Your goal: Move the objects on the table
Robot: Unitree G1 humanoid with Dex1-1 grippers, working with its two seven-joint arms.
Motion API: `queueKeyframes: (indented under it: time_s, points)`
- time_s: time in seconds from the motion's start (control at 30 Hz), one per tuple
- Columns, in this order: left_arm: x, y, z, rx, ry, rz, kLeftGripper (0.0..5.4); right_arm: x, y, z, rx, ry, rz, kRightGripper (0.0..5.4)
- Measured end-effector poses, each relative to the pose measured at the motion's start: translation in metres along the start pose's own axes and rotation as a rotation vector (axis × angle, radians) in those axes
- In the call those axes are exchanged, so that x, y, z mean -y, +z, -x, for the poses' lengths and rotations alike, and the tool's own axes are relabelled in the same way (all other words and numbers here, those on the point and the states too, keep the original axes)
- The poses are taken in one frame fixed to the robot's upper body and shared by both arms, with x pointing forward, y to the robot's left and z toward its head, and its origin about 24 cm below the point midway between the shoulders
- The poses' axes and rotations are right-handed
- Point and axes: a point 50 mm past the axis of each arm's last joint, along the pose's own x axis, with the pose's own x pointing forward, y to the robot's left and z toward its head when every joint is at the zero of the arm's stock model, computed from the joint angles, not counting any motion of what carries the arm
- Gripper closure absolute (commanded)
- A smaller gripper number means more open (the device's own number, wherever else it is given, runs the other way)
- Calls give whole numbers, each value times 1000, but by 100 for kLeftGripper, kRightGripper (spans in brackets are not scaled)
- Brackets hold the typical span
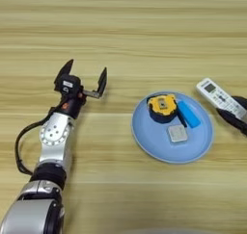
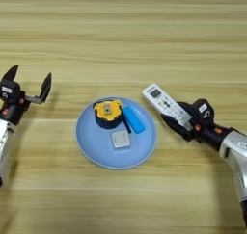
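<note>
Wooden plank table (image 1: 120,31); right tool (image 2: 179,116) grasping long white remote (image 2: 165,104); left tool (image 1: 84,74) released.

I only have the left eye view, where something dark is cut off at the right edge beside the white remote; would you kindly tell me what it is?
Observer: It is the right hand. The right eye view shows it whole, with its two black fingers closed on the near end of the remote.
Operator: Thank you. Where does its arm come from?
Observer: The silver forearm enters from the lower right edge and angles up and left towards the blue plate.
</note>
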Motion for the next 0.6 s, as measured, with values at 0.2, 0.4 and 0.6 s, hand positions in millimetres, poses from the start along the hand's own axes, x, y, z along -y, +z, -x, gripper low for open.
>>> queueKeyframes:
  time_s: [0.2,0.4,0.6]
  points:
    - [-4,2,-3,16,21,3,0,3,-11,0,-48,4,-28,249]
    - [-6,3,-3,23,31,10,0,5,-18,0,-81,11,-33,249]
    - [-6,4,-4,29,28,12,0,9,-19,-2,-85,14,-31,249]
